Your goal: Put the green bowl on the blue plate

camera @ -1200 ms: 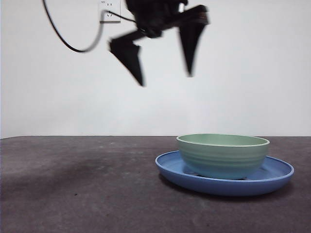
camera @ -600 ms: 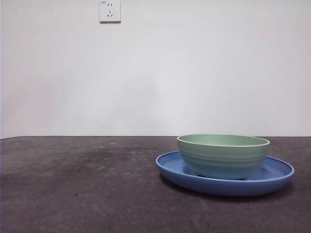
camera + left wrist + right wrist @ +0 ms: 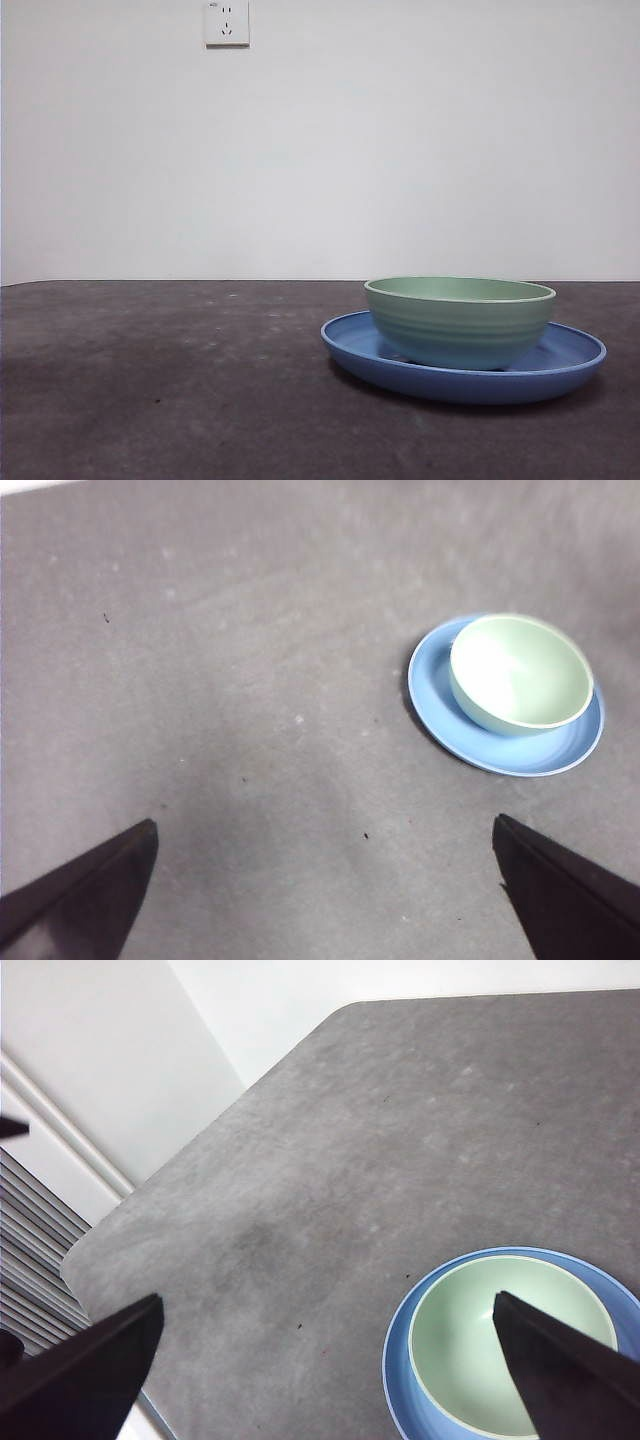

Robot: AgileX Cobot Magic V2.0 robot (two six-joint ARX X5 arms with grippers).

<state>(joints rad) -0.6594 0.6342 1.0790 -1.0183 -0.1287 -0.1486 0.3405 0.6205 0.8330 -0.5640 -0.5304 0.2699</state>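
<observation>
The green bowl (image 3: 459, 320) sits upright inside the blue plate (image 3: 570, 365) on the desk (image 3: 160, 390); the placing looks done. The left gripper (image 3: 325, 890) and right gripper (image 3: 325, 1370) hang high with jaws spread wide and empty; I judge nothing remains but parking the arms.

The green bowl (image 3: 460, 320) hides the middle of the blue plate (image 3: 360, 345) in the front view, so the bowl's foot and where it meets the plate cannot be made out. In the right wrist view the picture's edge cuts off the near and right parts of the plate (image 3: 400, 1380), and the right gripper (image 3: 325, 1360) covers part of the bowl's rim.
</observation>
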